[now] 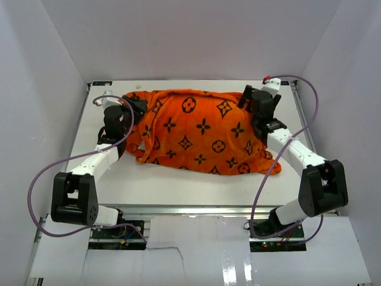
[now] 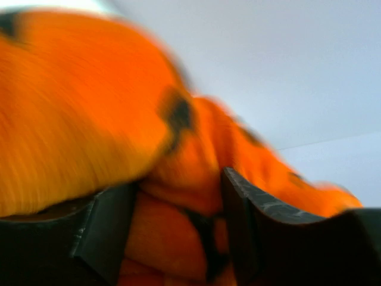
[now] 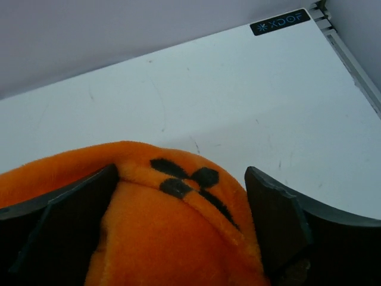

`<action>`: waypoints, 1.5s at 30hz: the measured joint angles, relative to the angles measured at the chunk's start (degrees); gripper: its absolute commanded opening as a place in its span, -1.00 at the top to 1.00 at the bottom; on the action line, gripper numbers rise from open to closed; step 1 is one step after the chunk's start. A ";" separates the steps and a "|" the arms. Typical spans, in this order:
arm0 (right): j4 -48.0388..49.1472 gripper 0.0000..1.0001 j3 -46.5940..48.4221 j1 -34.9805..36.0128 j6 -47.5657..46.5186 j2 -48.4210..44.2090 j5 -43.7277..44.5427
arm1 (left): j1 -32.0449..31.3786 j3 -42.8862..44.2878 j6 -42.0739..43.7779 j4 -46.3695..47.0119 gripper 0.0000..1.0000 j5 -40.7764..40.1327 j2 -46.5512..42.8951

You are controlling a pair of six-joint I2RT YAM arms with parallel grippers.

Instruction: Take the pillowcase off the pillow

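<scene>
Working the two short ends of the pillowcase, the arms are placed as they are for a plain reason: one end has to be held fast while the cover is drawn off the other way. The cover lies stretched across the table, plump and rumpled. No white shows anywhere, so by my reading the pillow is wholly inside it and nothing has been stripped yet. At the pillowcase's left end the left gripper is buried in the loose, gathered cloth. Its wrist view is smeared, but the two dark fingers stand open with a fold of orange fabric between them, not pinched. At the pillowcase's far right corner the right gripper sits over the cloth with its fingers spread wide — a rounded hump of the patterned fabric lies between them, near both but clamped by neither. That hump looks full, so it is likely a corner of the cushion under the cloth, a sensible spot to pin. Which end of the pillowcase holds the opening cannot be told from these views — the bunched left edge hints at it, no more.
</scene>
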 measured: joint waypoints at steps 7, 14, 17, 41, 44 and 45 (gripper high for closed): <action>-6.84 -0.80 10.47 -4.85 -1.97 2.47 -11.76 | -0.39 3.26 11.02 1.16 -0.96 1.66 -5.62; -17.20 -0.80 29.55 -4.76 -5.33 3.56 -18.18 | -0.42 9.64 20.72 -9.01 -0.96 0.70 -11.39; -17.75 -0.82 29.81 -4.57 -5.84 0.87 -21.86 | -0.42 11.23 23.96 -12.02 -0.96 -1.29 -14.62; -9.81 -0.82 0.13 9.92 -6.71 -0.39 -38.29 | 3.48 7.43 27.74 -12.76 -0.89 -7.78 12.00; -9.31 -0.81 0.11 9.92 -7.04 -5.14 -38.27 | 3.48 7.43 27.54 -10.88 -0.84 -7.87 10.58; -8.92 -0.81 0.13 9.92 -7.15 -6.32 -38.25 | 3.48 7.39 27.36 -10.29 -0.84 -7.82 9.84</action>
